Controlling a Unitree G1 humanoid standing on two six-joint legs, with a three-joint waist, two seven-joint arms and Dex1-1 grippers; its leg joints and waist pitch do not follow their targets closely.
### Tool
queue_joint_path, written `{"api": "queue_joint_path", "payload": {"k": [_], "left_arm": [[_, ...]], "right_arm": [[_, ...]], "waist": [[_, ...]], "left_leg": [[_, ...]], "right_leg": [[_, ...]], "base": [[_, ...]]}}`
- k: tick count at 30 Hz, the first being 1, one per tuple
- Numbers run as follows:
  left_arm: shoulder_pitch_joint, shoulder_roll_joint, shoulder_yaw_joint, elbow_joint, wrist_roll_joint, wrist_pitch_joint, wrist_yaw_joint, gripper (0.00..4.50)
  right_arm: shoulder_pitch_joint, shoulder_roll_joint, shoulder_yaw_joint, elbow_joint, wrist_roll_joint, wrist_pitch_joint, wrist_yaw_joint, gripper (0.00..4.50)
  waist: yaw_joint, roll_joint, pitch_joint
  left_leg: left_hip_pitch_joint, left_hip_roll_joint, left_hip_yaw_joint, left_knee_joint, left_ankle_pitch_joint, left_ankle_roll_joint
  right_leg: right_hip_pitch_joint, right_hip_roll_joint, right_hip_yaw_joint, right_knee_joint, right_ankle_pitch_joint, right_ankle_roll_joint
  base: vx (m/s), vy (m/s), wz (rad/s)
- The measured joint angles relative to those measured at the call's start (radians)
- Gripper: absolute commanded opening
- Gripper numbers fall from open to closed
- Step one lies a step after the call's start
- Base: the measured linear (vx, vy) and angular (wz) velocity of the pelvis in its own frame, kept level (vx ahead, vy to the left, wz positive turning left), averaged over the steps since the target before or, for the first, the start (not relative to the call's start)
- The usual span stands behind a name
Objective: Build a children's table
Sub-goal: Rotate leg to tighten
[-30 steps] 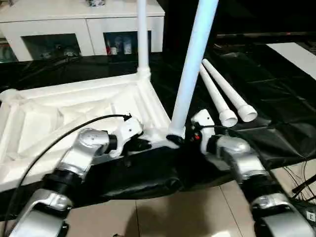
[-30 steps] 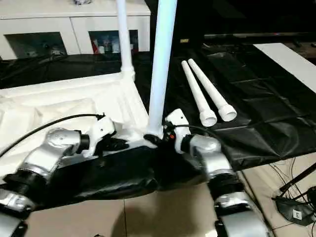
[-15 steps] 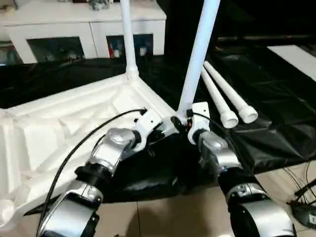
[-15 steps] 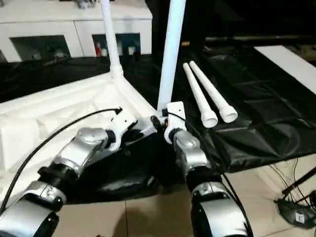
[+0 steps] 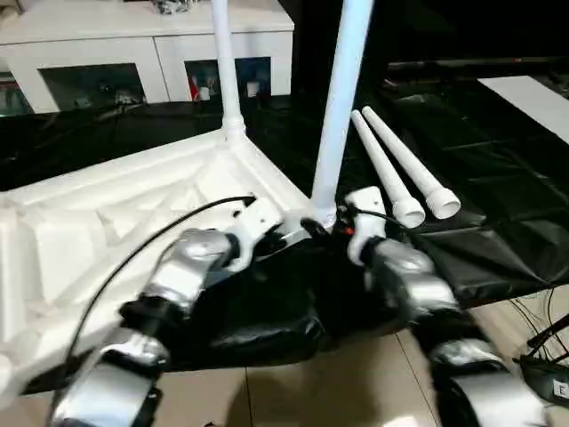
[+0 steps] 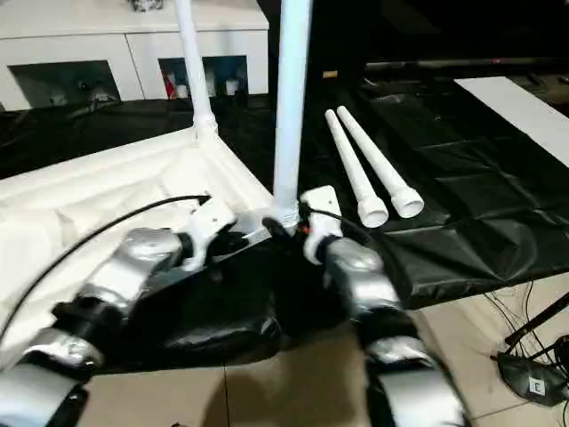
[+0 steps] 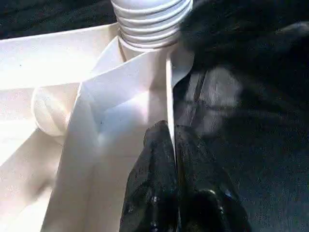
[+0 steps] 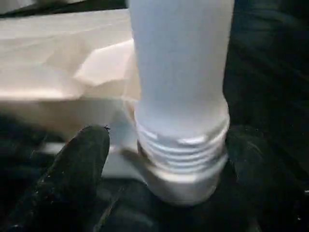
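children's table (image 5: 107, 213) rim pinched by left tool (image 7: 173, 145); right tool (image 8: 164, 159) spread around leg (image 5: 336, 116)

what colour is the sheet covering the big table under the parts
Black and glossy sheet, clearest in the right eye view beside the two loose legs.

— What does the small white plastic tabletop (image 5: 133, 205) look like from where you stand?

— It lies upside down on my black-sheeted counter (image 5: 498, 178), ribbed underside facing up, one rounded corner toward me.

— And the legs?

— Two long white tapered tube legs stand upright in corner sockets: the near upright leg (image 5: 338, 107) at the corner closest to me, its ribbed base (image 8: 181, 145) seated in the socket, and the far upright leg (image 5: 225, 62) at the next corner back. Two loose white legs (image 5: 400, 169) lie side by side on the sheet to my right, wide ends toward me.
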Motion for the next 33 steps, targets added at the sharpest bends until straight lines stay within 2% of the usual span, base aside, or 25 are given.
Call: {"api": "queue_joint_path", "payload": {"k": [3,10,16,18,23,33], "left_arm": [[0.043,0.057,0.001,-0.057,-0.027,-0.028,-0.107,0.00],[0.085,0.129,-0.011,-0.134,-0.084,-0.015,-0.294,0.00],[0.089,0.141,-0.013,-0.142,-0.090,-0.011,-0.325,0.00],[0.089,0.142,-0.013,-0.144,-0.090,-0.009,-0.327,0.00],[0.088,0.142,-0.013,-0.145,-0.090,-0.007,-0.331,0.00],[0.088,0.142,-0.013,-0.145,-0.091,-0.002,-0.336,0.00]], "right_arm": [[0.026,-0.065,0.047,-0.058,-0.002,-0.006,0.134,4.40],[0.057,-0.132,0.094,-0.150,0.010,-0.002,0.327,4.40],[0.064,-0.158,0.122,-0.170,0.010,-0.004,0.411,4.40],[0.063,-0.159,0.123,-0.168,0.010,-0.005,0.411,4.12],[0.062,-0.149,0.116,-0.156,0.010,-0.007,0.390,3.79],[0.058,-0.144,0.106,-0.143,0.010,-0.009,0.376,2.82]], "waist": [[0.003,0.000,0.000],[0.013,0.000,0.000],[0.017,-0.004,0.002],[0.017,-0.005,0.003],[0.017,-0.005,0.003],[0.018,-0.005,0.003]], "left_leg": [[-0.002,0.000,0.000,0.001,0.000,0.000],[-0.010,0.000,0.002,0.007,0.003,0.009],[-0.009,0.000,0.004,0.008,0.003,0.009],[-0.009,0.000,0.004,0.008,0.003,0.009],[-0.009,0.000,0.004,0.008,0.003,0.009],[-0.009,0.000,0.004,0.009,0.003,0.009]], "right_leg": [[-0.001,0.000,0.000,-0.001,-0.002,0.002],[-0.003,-0.002,0.000,-0.004,-0.003,0.001],[-0.003,-0.002,0.000,-0.002,-0.003,0.001],[-0.003,-0.002,0.000,-0.001,-0.003,0.001],[-0.003,-0.002,0.000,-0.001,-0.003,0.001],[-0.003,-0.002,0.000,0.000,-0.003,0.001]], "base": [[0.000,0.000,0.00],[0.000,0.000,0.00],[0.000,0.000,0.00],[0.000,0.000,0.00],[0.000,0.000,0.00],[0.000,0.000,0.00]]}}
